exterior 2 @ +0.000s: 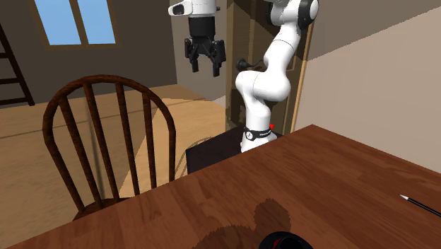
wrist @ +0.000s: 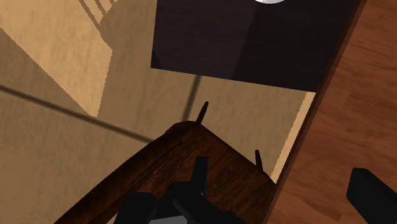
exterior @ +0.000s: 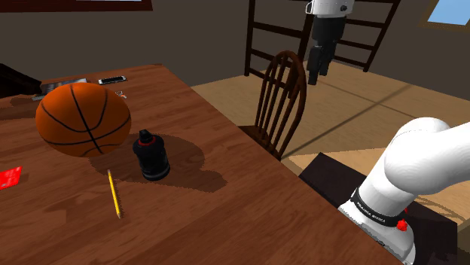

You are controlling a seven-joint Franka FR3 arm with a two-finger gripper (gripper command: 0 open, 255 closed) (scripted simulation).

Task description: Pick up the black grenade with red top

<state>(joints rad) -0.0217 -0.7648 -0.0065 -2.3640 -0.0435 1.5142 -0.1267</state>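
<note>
The grenade [exterior: 151, 155] is a black, ribbed body with a red top, standing upright on the brown wooden table [exterior: 226, 211] next to the basketball. Its top edge peeks in at the lower rim of the second exterior view [exterior 2: 283, 242]. My gripper [exterior: 314, 72] hangs high in the air off the table's edge, above the wooden chair, far from the grenade. Its black fingers stand apart with nothing between them [exterior 2: 204, 66]. In the wrist view the gripper [wrist: 261, 207] looks down on the chair seat [wrist: 184, 159].
An orange basketball [exterior: 83, 119] sits just beyond the grenade. A yellow pencil [exterior: 114, 193] lies in front of it, a red item [exterior: 9, 177] at the table's left edge, a phone [exterior: 113, 79] at the back. The spindle-back chair [exterior: 281, 98] stands against the table. The dark stand [wrist: 254, 38] is below.
</note>
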